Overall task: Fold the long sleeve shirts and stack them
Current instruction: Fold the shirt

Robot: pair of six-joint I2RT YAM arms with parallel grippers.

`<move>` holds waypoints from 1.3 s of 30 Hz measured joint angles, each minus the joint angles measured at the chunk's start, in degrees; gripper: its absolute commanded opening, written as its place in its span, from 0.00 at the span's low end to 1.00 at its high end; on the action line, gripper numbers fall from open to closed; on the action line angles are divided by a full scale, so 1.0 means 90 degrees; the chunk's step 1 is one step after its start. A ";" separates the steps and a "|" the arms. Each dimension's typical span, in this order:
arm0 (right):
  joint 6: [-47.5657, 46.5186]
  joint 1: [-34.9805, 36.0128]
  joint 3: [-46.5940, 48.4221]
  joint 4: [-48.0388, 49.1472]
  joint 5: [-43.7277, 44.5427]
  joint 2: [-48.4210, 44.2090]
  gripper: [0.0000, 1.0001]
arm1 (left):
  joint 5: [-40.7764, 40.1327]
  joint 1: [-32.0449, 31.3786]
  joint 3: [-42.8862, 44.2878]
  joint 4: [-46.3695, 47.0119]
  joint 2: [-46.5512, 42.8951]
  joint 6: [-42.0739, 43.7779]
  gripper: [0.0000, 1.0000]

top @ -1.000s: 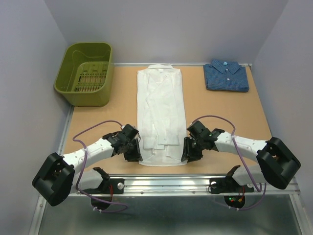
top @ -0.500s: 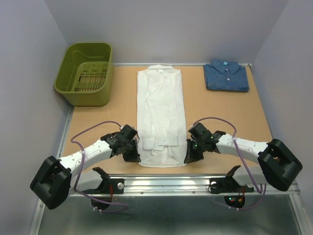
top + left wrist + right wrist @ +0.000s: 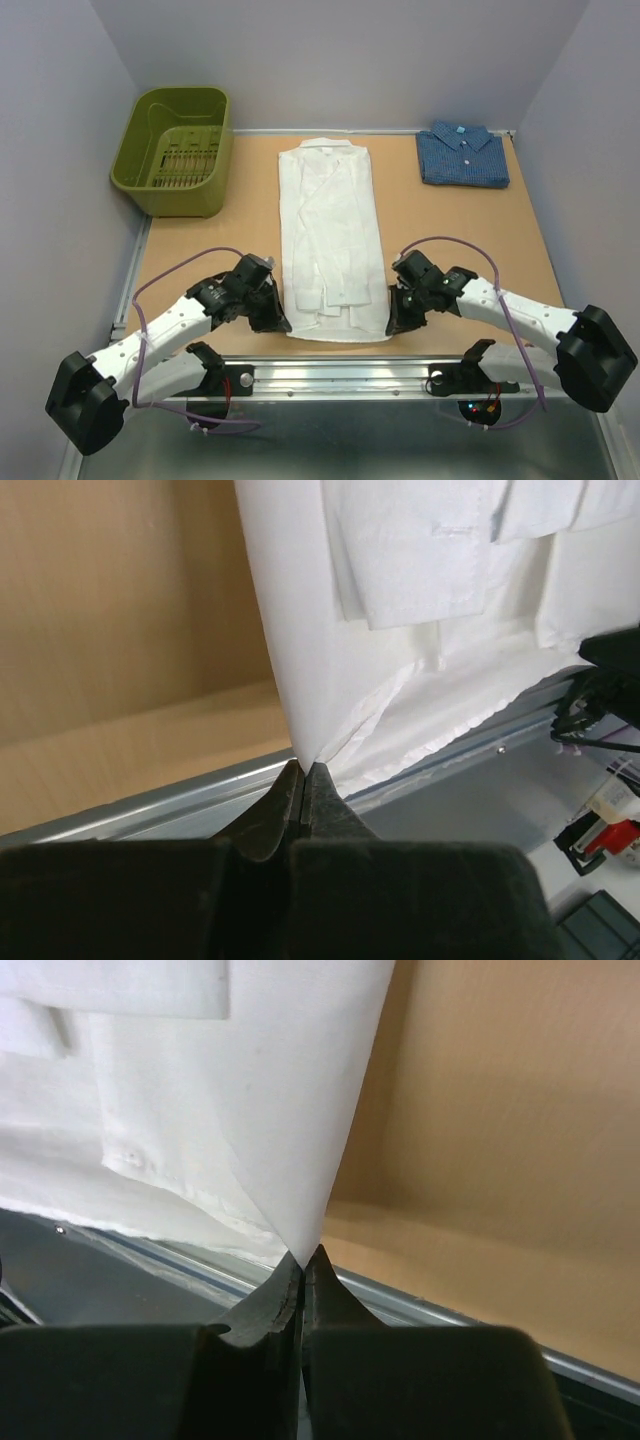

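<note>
Two shirts: one white shirt [image 3: 330, 240] in the middle, one blue shirt [image 3: 463, 155] far right; one green basket [image 3: 178, 150] far left; two grippers, left gripper [image 3: 278, 322] and right gripper [image 3: 395, 322], near

A: Top view?
B: Fixed high, above and behind the arm bases; looking down and forward, far enough back to take in the whole table [image 3: 460, 210].
A: Wrists?
B: Mounted just behind the left gripper [image 3: 303, 777] and the right gripper [image 3: 303, 1260], very close, facing down at the near table edge.
A: Overlap?
B: Near hem of the white shirt [image 3: 330, 230] and the metal rail [image 3: 350, 372], seen from opposite corners; top view too.
</note>
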 measured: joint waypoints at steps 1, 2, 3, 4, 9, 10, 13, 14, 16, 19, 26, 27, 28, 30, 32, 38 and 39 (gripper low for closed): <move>-0.0007 0.0000 0.0102 -0.0097 0.0053 -0.0005 0.00 | -0.0039 0.0000 0.0102 -0.0063 -0.0097 -0.0029 0.00; -0.0024 0.0005 0.0262 -0.0228 0.0138 0.0022 0.01 | -0.0095 0.0002 0.0202 -0.0087 -0.0141 -0.0061 0.00; -0.0049 0.0002 0.0495 -0.0328 0.0267 0.0080 0.00 | -0.0155 0.0002 0.0277 -0.0078 -0.0153 -0.0095 0.00; -0.0073 0.0002 0.0697 -0.0389 0.0379 0.0146 0.01 | -0.0216 0.0002 0.0384 -0.0027 -0.0146 -0.0134 0.00; -0.0389 -0.0063 0.2011 -0.0498 0.1154 0.0933 0.00 | -0.0656 0.0160 0.0843 0.0447 0.0323 -0.0219 0.00; -0.0461 -0.0112 0.2186 -0.0498 0.1265 0.1061 0.01 | -0.0753 0.0277 0.0962 0.0573 0.0500 -0.0211 0.00; -0.0702 -0.0352 0.2659 -0.0495 0.1574 0.1443 0.01 | -0.0998 0.0680 0.1258 0.0933 0.0884 -0.0143 0.00; -0.0806 -0.0491 0.2849 -0.0486 0.1695 0.1600 0.01 | -0.1061 0.0884 0.1372 0.1105 0.1030 -0.0117 0.00; -0.0962 -0.0697 0.3179 -0.0481 0.1846 0.1858 0.01 | -0.1115 0.1195 0.1549 0.1389 0.1294 -0.0095 0.00; -0.1192 -0.0928 0.3723 -0.0342 0.2030 0.2305 0.00 | -0.1156 0.1579 0.1882 0.1902 0.1800 -0.0087 0.00; -0.1693 -0.1202 0.4945 0.0107 0.2261 0.3381 0.01 | -0.1098 0.1977 0.2829 0.2684 0.3060 -0.0019 0.00; -0.1770 -0.1229 0.5081 0.0153 0.2285 0.3529 0.01 | -0.1076 0.2011 0.3014 0.2737 0.3257 -0.0007 0.00; -0.1819 -0.1253 0.5197 0.0163 0.2305 0.3636 0.01 | -0.1069 0.2047 0.3179 0.2827 0.3446 0.0000 0.00; -0.1953 -0.1341 0.5544 0.0270 0.2344 0.3990 0.00 | -0.1056 0.2123 0.3514 0.2953 0.3798 0.0005 0.00; -0.2067 -0.1428 0.5775 0.0401 0.2365 0.4248 0.01 | -0.1039 0.2188 0.3791 0.3070 0.4092 0.0007 0.00; -0.2295 -0.1763 0.6421 0.0495 0.2375 0.5020 0.01 | -0.0988 0.2395 0.4510 0.3276 0.5003 0.0022 0.00; -0.2329 -0.1807 0.6533 0.0534 0.2375 0.5151 0.01 | -0.0988 0.2429 0.4578 0.3286 0.5117 0.0019 0.00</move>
